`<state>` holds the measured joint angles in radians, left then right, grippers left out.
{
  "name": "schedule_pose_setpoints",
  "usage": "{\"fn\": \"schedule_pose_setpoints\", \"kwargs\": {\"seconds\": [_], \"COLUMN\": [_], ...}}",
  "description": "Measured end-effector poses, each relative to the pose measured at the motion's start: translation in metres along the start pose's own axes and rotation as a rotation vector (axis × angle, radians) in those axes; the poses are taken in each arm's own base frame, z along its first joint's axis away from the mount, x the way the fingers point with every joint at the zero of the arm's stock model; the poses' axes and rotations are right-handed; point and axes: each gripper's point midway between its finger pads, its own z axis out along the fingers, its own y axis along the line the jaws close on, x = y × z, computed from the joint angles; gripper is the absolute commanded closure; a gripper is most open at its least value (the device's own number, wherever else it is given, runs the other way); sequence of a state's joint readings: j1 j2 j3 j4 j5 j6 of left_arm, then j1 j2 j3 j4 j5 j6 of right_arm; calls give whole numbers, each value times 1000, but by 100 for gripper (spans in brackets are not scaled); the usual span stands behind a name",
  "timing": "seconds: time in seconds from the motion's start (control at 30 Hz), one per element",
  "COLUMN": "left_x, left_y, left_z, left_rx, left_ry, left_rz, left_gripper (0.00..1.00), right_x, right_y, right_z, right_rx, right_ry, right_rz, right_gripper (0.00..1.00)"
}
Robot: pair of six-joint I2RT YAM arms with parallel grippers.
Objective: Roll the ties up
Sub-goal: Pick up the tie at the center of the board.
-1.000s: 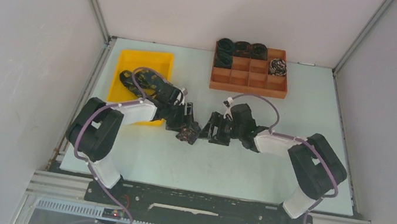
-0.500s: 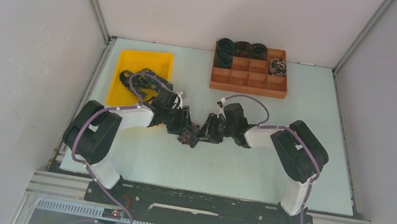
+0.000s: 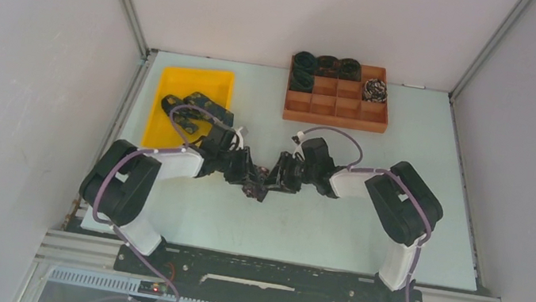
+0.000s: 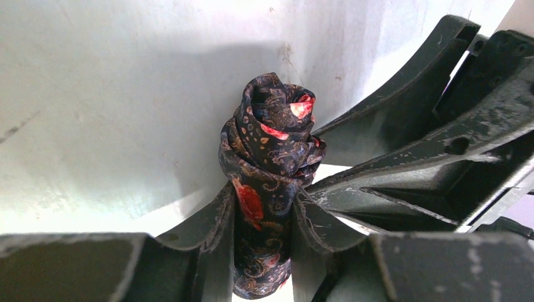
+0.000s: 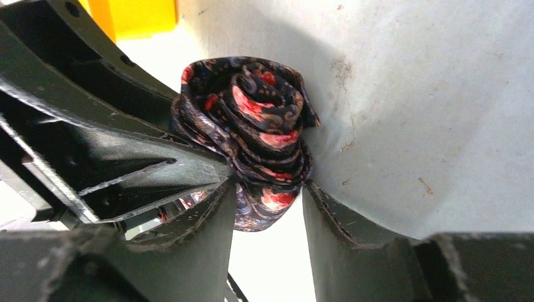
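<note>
My left claw (image 4: 262, 211) and right claw (image 5: 269, 189) clench rolled tie (image 5: 252, 113): likely soft, slippery; pinch coil's flanks.

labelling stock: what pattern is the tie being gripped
The tie is dark paisley with red patches, clearest from right wrist.

Smooth, faintly glossy cloth tie (image 4: 267, 163) against a matt, scuffed table (image 4: 94, 94).
</note>
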<state>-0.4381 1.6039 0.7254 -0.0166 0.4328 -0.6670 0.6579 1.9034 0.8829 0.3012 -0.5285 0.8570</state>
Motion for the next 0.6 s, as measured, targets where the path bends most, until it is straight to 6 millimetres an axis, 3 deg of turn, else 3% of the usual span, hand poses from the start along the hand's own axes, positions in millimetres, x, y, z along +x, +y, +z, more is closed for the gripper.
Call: {"fn": "schedule_pose_setpoints", "kwargs": {"seconds": [0.33,0.6], "left_x": [3,-2], "left_y": [-15,-25], "left_z": [-7,-11], "left_rx": [61,85], "left_ry": [5,-8], "left_rz": [9,24], "left_gripper": [84,87], "right_x": [-14,-54], "right_y": [25,54], "right_z": [-31,-89], "right_rx": [-33,-90], "right_ry": [-37,-185], "right_rz": [-81,-186], "right_gripper": [33,31]}}
